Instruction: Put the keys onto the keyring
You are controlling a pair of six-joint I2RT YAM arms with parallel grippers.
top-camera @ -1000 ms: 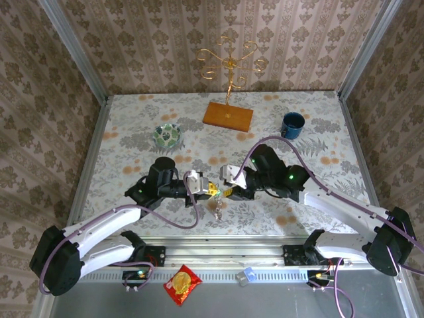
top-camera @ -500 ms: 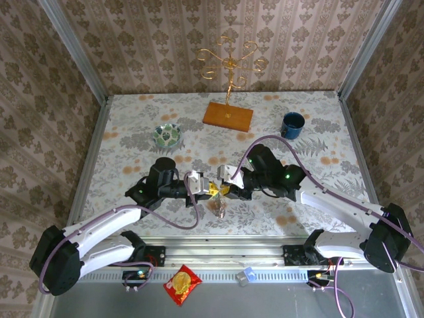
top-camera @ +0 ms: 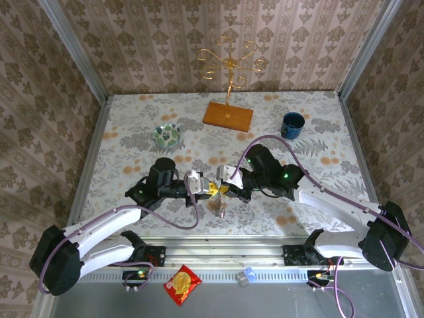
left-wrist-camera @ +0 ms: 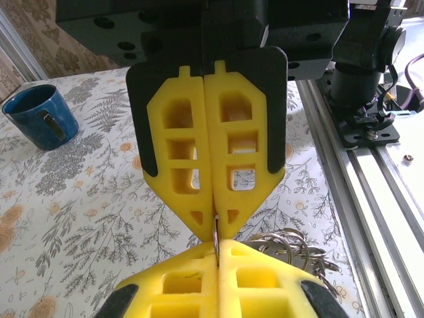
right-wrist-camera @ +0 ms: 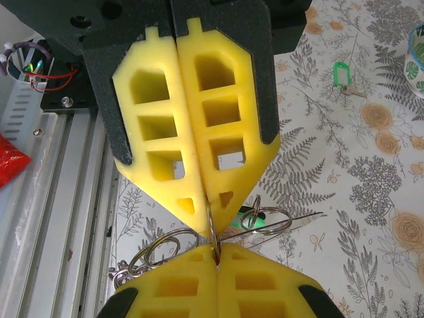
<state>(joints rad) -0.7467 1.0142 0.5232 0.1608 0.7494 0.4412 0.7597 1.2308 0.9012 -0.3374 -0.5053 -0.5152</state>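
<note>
At the bottom of the top view a red snack packet (top-camera: 182, 285) lies on the metal ledge in front of the arm bases. Just above it, low in the middle of the frame, the left gripper (top-camera: 212, 190) and the right gripper (top-camera: 225, 191) meet tip to tip over the flowered table (top-camera: 132, 142).

Both have their yellow fingers pressed fully together. In the left wrist view a thin strip of metal runs through the seam where the two sets of tips face each other. In the right wrist view a thin wire loop of the keyring (right-wrist-camera: 159, 250) passes between both pairs of closed tips, so each gripper pinches the ring.

The rest of the keyring hangs below the tips as a small silvery cluster (top-camera: 220, 207), with coiled loops at the lower right of the left wrist view (left-wrist-camera: 291, 242). A small loop to the right of the tips in the right wrist view has a touch of green in it.

One green-headed key (right-wrist-camera: 340, 71) lies on the table at the upper right of the right wrist view, well apart from the ring.

Farther up the top view stand a patterned bowl (top-camera: 167, 136) on the left and a blue mug (top-camera: 292, 124) on the right. Between them, at the back, is a wooden base (top-camera: 228, 116) with a gold wire stand (top-camera: 230, 59).
</note>
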